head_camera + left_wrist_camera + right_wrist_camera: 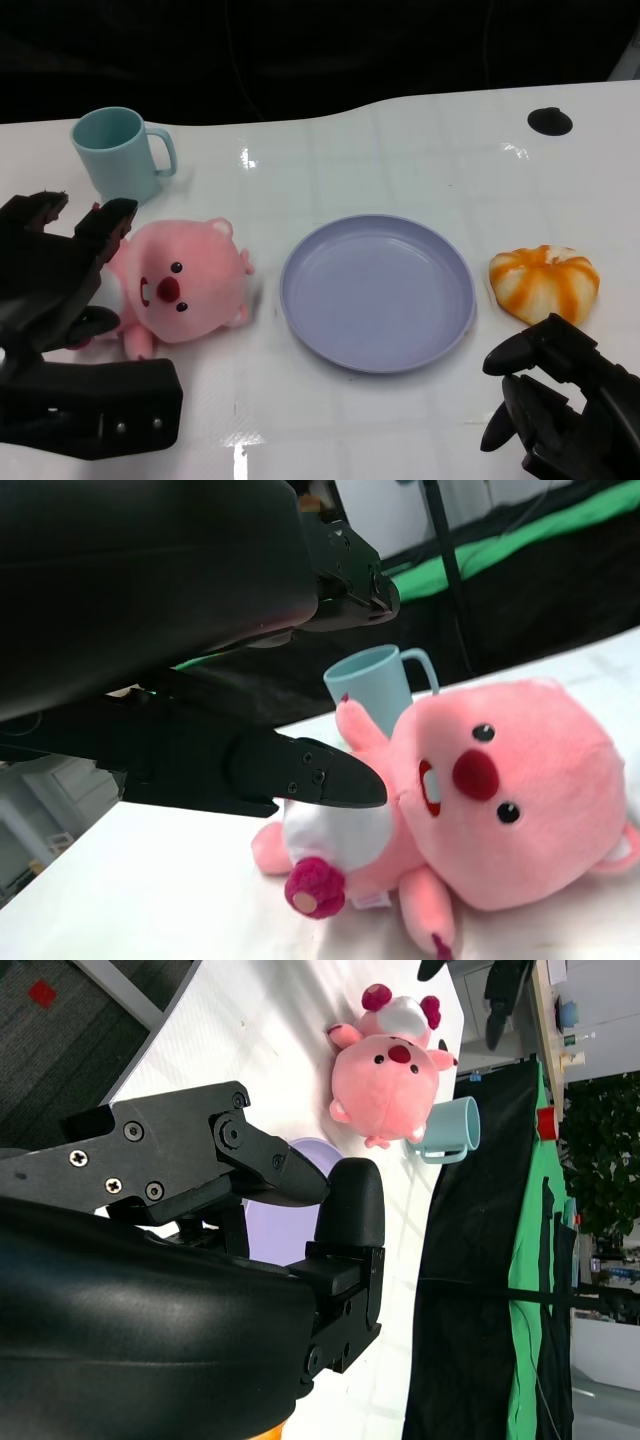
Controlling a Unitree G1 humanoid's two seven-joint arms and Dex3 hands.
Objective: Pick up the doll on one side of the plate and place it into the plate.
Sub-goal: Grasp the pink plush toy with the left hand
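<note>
Two black hands hovered above the near edge of the white counter (pixel 400 130), and neither one had anything in it. Over on the left, the left hand (pixel 55 270) was spread wide, fingers apart, right up beside the pink doll (pixel 180 285), one fingertip reaching over its white belly in the left wrist view, though whether it touched was not clear. That doll lay on its back on the counter, just left of the lavender plate (pixel 377 292), not in it! Behind the doll stood a teal mug (pixel 120 152), handle to the right. Across on the far side, the right hand (pixel 565 410) hung with fingers loosely curled and holding nothing, just in front of an orange-and-white striped bun (pixel 545 283) resting right of the plate.
</note>
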